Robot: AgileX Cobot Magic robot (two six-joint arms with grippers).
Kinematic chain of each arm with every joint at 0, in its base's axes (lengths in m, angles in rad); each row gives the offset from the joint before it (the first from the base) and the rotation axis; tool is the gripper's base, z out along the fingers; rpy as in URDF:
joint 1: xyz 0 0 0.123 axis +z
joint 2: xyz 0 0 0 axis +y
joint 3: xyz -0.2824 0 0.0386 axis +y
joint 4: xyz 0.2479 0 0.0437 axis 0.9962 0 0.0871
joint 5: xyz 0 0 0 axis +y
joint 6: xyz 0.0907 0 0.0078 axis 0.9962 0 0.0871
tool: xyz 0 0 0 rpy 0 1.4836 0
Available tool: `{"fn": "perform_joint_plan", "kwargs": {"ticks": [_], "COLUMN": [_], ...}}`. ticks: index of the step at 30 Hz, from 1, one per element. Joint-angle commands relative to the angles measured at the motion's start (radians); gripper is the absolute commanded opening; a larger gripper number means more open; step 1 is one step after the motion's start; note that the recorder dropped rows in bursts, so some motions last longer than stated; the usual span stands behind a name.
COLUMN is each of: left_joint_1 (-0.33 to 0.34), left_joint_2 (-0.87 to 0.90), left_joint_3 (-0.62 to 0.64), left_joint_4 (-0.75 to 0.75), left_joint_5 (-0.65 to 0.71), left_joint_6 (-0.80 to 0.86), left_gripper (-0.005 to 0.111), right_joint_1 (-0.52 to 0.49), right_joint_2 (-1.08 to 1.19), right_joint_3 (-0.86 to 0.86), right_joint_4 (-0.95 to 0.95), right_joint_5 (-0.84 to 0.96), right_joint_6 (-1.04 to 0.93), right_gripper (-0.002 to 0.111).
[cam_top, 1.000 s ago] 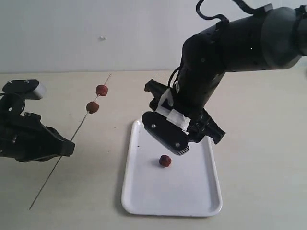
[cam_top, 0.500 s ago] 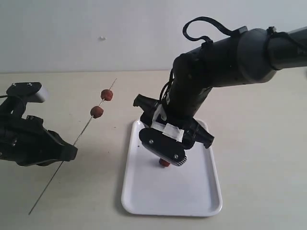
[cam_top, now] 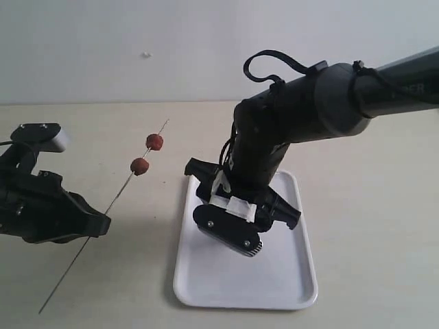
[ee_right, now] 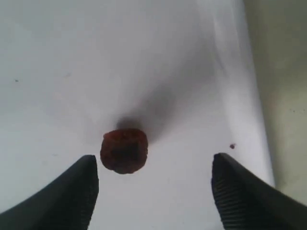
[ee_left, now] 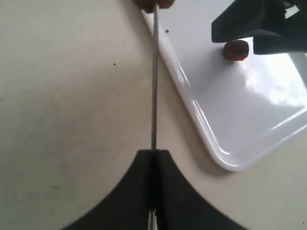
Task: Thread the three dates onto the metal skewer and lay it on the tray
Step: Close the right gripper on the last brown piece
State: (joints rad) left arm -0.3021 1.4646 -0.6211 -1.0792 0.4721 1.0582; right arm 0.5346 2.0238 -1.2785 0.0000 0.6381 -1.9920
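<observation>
While the left gripper [cam_top: 100, 223] is clamped shut on the thin, straight, grey metal skewer [cam_top: 120, 192], the rod slants up and away from it over the beige tabletop [cam_top: 370, 171], with its lower end reaching past the black jaws toward the front edge. Two small, wrinkled, reddish-brown dates [cam_top: 155, 142] [cam_top: 140, 165] are threaded on the upper part of the rod, close together but apart, short of its tip. In the left wrist view the skewer [ee_left: 154, 86] runs straight out from the closed gripper [ee_left: 153, 155], and the nearer threaded date [ee_left: 152, 4] is cut off at the frame's edge.

Just beside the skewer lies the white rectangular plastic tray [cam_top: 288, 288] with rounded corners and a low raised rim. It holds one thing: the third reddish-brown date [ee_right: 123, 150], lying loose on the tray floor [ee_right: 96, 57] with a few tiny dark specks [ee_right: 232, 146] around it.

Low over the tray, the right gripper [cam_top: 271, 233] has its jaws spread wide and grips nothing. From its wrist camera the gripper [ee_right: 153, 191] straddles the date, which sits just beside one ribbed black finger [ee_right: 76, 191] and well apart from the other [ee_right: 240, 191]. In the exterior view the gripper hides this date.
</observation>
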Motion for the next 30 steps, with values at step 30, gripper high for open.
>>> {"fn": "perform_joint_plan", "kwargs": {"ticks": [30], "left_joint_1": [0.004], "left_joint_2": [-0.003], "left_joint_3": [0.004], "left_joint_4": [-0.003], "left_joint_5": [0.004], "left_joint_6": [-0.004], "left_gripper": [0.0], "right_joint_1": [0.001], "right_joint_2": [0.05], "right_joint_3": [-0.005], "right_joint_4": [-0.005], "right_joint_5": [-0.006], "right_joint_6": [0.03], "right_gripper": [0.052]}}
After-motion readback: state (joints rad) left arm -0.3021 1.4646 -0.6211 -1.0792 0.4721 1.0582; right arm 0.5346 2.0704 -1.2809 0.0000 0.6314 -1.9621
